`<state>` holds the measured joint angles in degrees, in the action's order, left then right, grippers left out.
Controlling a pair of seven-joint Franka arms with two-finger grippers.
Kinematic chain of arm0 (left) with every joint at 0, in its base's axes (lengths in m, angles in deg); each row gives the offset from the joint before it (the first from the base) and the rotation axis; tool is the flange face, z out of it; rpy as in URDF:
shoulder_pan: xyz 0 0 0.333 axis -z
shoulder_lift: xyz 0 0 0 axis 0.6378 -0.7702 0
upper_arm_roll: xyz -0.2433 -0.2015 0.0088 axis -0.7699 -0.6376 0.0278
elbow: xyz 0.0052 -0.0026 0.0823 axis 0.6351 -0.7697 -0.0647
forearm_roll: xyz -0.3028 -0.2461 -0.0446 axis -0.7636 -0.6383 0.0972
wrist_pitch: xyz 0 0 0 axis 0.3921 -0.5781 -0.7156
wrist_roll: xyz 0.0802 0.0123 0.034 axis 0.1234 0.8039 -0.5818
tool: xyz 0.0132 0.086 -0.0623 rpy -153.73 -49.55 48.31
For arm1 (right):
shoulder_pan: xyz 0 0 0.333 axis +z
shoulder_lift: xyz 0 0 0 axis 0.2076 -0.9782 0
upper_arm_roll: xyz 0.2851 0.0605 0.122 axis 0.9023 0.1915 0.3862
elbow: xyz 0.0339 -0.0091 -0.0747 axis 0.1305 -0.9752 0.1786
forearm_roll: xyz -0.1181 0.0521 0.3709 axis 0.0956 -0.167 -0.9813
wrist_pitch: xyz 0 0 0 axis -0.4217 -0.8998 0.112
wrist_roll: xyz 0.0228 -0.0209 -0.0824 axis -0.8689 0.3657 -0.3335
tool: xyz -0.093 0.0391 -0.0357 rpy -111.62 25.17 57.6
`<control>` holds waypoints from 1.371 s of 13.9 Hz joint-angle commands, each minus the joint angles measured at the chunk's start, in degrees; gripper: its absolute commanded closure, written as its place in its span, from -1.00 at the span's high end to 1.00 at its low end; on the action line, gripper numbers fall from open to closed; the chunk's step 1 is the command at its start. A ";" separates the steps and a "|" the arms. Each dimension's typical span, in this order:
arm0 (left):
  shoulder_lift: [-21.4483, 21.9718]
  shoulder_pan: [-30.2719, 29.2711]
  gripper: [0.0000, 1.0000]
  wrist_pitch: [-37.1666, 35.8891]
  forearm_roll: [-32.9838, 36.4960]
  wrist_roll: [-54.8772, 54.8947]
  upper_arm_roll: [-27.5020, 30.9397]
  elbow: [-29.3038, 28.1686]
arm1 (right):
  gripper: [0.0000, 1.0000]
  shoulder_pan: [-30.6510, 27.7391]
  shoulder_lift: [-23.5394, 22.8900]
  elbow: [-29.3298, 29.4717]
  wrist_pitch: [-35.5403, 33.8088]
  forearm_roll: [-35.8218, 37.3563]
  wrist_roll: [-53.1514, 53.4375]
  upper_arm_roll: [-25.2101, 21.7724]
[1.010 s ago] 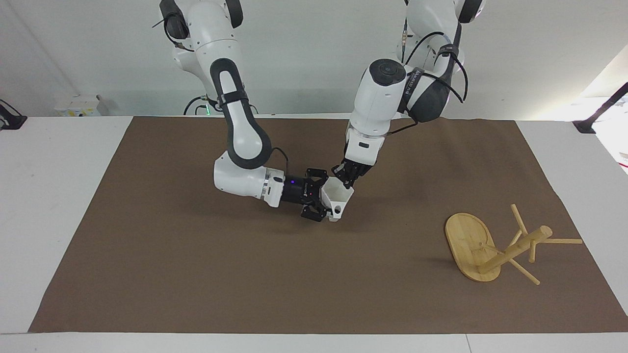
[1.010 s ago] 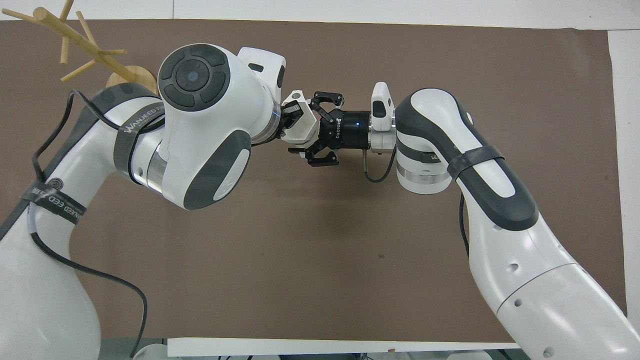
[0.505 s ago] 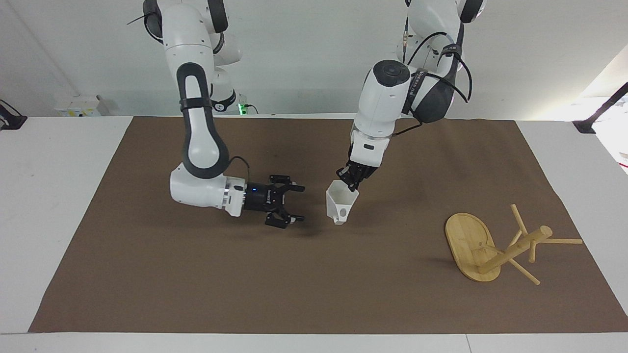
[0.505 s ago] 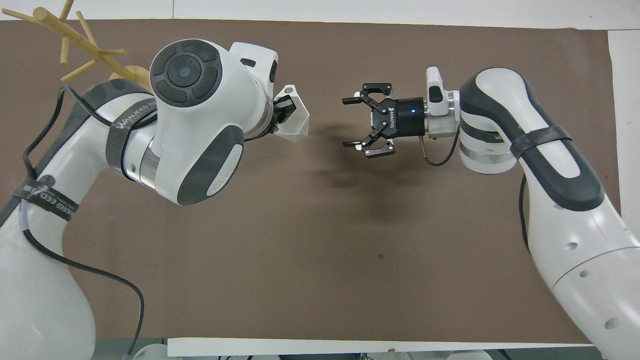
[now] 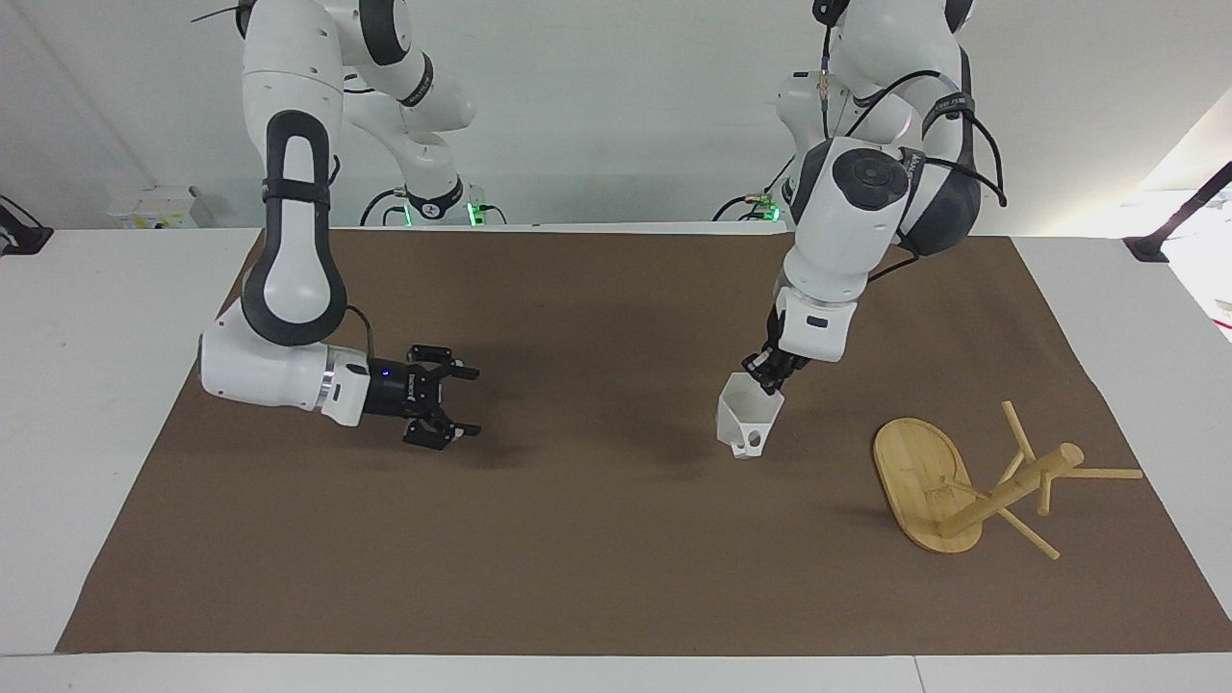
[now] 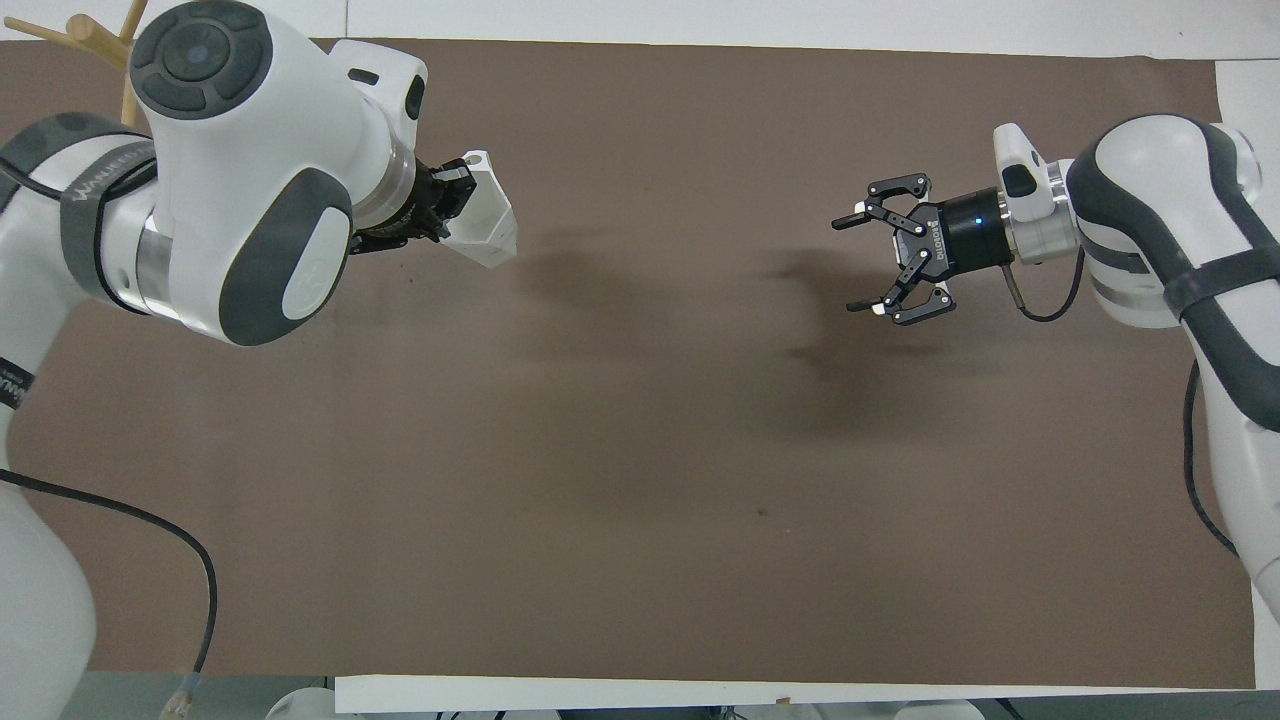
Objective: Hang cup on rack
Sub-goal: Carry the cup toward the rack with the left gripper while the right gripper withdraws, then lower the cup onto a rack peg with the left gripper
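Left gripper [image 5: 767,377] carries the small white faceted plastic cup [image 5: 745,420], clamped at its rim.
Cup hangs below the fingers above the brown mat [image 5: 597,539], near the upright bamboo peg rack [image 5: 962,481]; right gripper [image 5: 460,402] spread, holding nothing.

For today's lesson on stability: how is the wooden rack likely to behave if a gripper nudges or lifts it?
The rack stands upright on its flat base, but it probably topples easily. Its thin pegs look snappable. Pushed, it would likely pivot rather than slide straight.
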<state>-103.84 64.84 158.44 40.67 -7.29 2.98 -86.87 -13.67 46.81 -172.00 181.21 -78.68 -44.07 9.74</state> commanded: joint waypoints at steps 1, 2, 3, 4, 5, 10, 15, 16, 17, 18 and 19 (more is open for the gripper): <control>2.34 -2.09 -1.00 1.83 0.70 1.92 -0.41 -2.03 | 1.00 0.11 6.66 0.84 0.63 13.43 18.98 0.28; 2.69 -3.22 -1.00 6.03 0.70 1.92 -0.41 -3.52 | 1.00 -0.15 8.24 0.84 0.19 15.74 25.25 0.28; 4.52 -4.02 -1.00 11.64 0.70 1.92 -0.50 -7.10 | 1.00 -1.03 9.91 0.84 -1.12 17.85 29.31 0.28; 6.72 -4.29 -1.00 16.57 0.70 1.92 -0.41 -11.49 | 1.00 -1.12 11.32 0.84 -2.87 20.74 32.22 0.28; 9.96 -5.86 -1.00 23.84 0.70 2.01 -0.50 -17.71 | 1.00 -1.21 13.07 1.02 -3.50 23.90 36.69 0.37; 18.16 -8.41 -1.00 62.53 -0.27 1.40 -0.58 -42.53 | 1.00 -1.56 16.69 9.52 -16.14 35.18 70.34 0.28; 18.09 -10.95 -1.00 86.46 -1.15 0.96 -0.58 -54.50 | 1.00 -1.30 16.43 19.45 -24.05 42.82 93.04 -0.77; 16.34 -11.49 -1.00 88.84 -1.06 0.87 -0.76 -54.33 | 1.00 -1.13 16.43 20.61 -25.99 44.31 95.07 -0.77; 14.67 -12.11 -1.00 90.08 -1.06 0.43 -0.76 -53.81 | 1.00 -0.78 16.43 21.32 -27.92 45.63 97.10 -0.42; 12.91 -12.81 -1.00 90.10 -1.06 0.08 -0.85 -52.15 | 1.00 -0.51 16.52 21.41 -28.46 45.99 100.60 -0.25; 11.59 -13.08 -1.00 90.10 -1.06 -0.19 -0.94 -50.83 | 1.00 -0.51 16.52 21.41 -28.73 47.13 103.24 0.10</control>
<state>-89.16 53.19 246.42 39.96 -6.54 3.00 -140.18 -14.36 64.58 -152.47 154.09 -33.92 54.15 9.05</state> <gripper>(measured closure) 0.960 0.000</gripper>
